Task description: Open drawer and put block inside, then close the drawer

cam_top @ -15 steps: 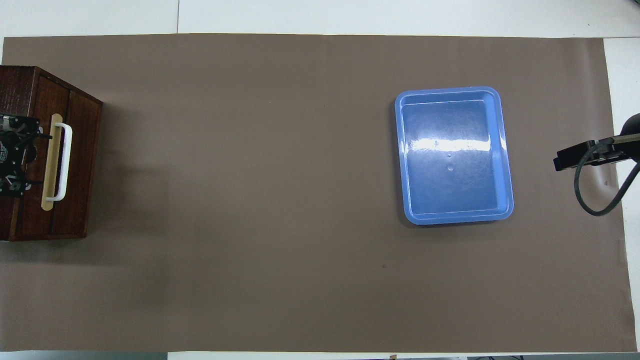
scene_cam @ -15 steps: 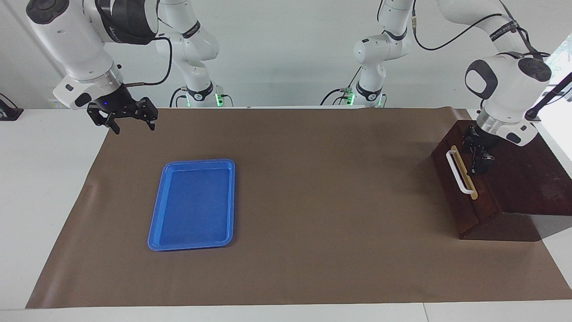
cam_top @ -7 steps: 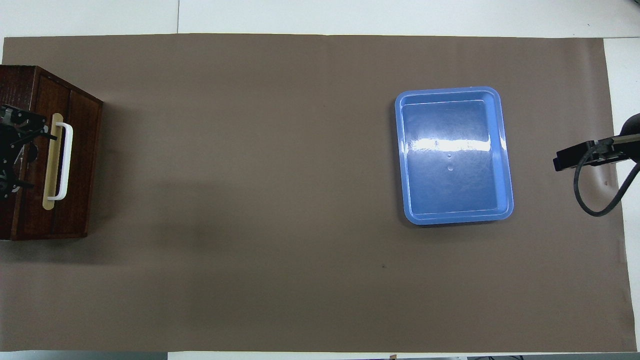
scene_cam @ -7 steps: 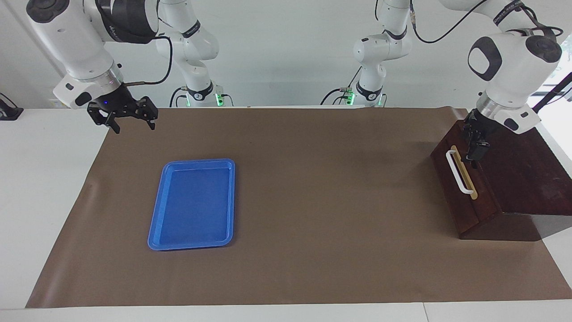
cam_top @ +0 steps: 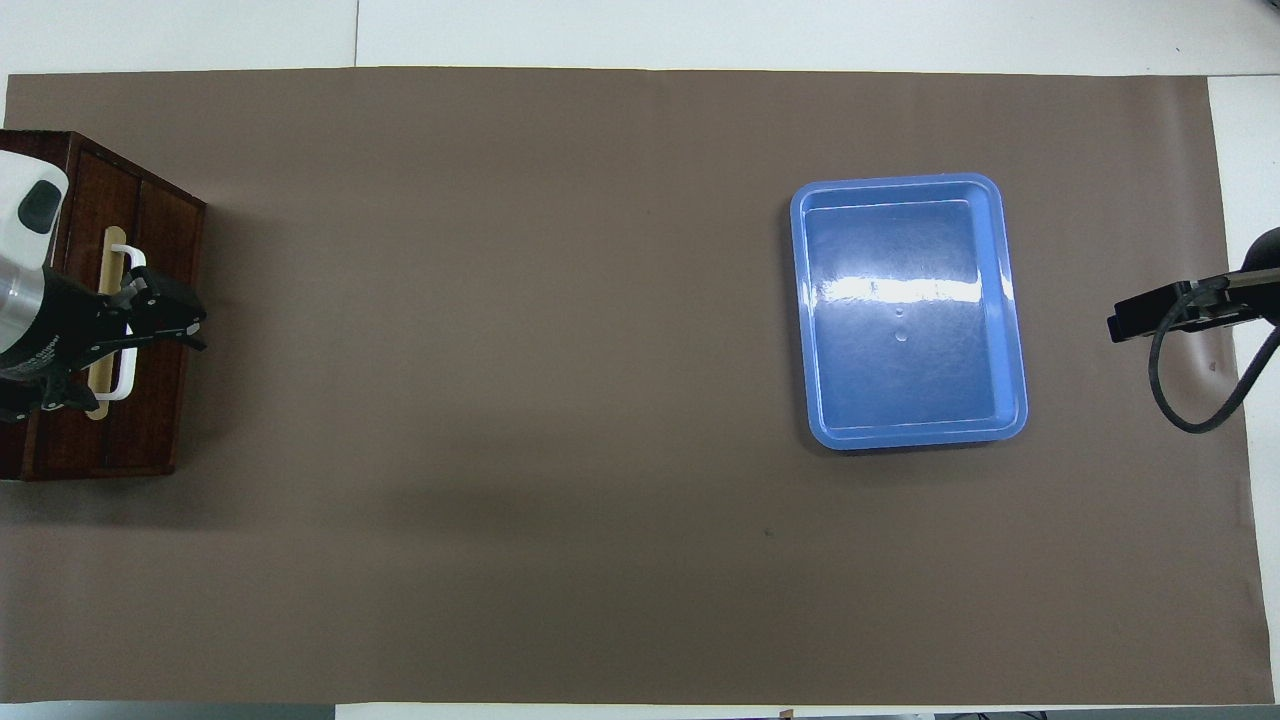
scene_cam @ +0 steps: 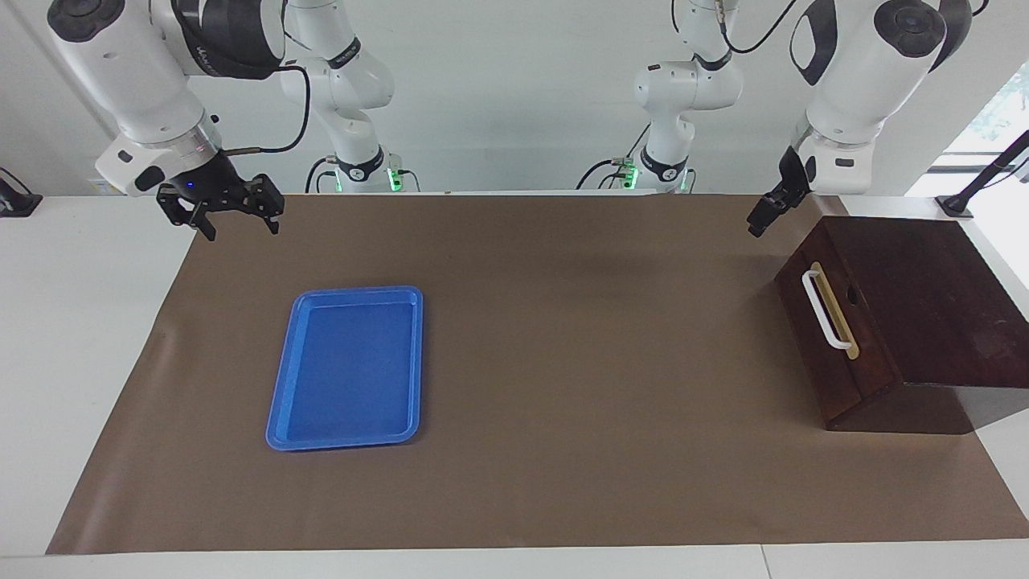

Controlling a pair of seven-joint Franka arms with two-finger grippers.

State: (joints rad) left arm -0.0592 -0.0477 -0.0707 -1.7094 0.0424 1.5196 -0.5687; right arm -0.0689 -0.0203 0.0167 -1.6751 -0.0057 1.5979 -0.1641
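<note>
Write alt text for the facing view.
A closed dark wooden drawer sits at the left arm's end of a brown mat, the left gripper raised beside it. An empty blue tray lies near the raised right gripper.

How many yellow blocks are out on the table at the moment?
0. None shows on the brown mat, in the blue tray or on the wooden box. The drawer is shut, so one may be hidden inside.

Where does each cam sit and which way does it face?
Facing view: high across the table, looking at the robots; both arms, left tool, right tool.
Overhead view: above the robots' end, looking steeply down; left tool over the drawer.
Shared: drawer, blue tray, brown mat, mirrored end for end.
</note>
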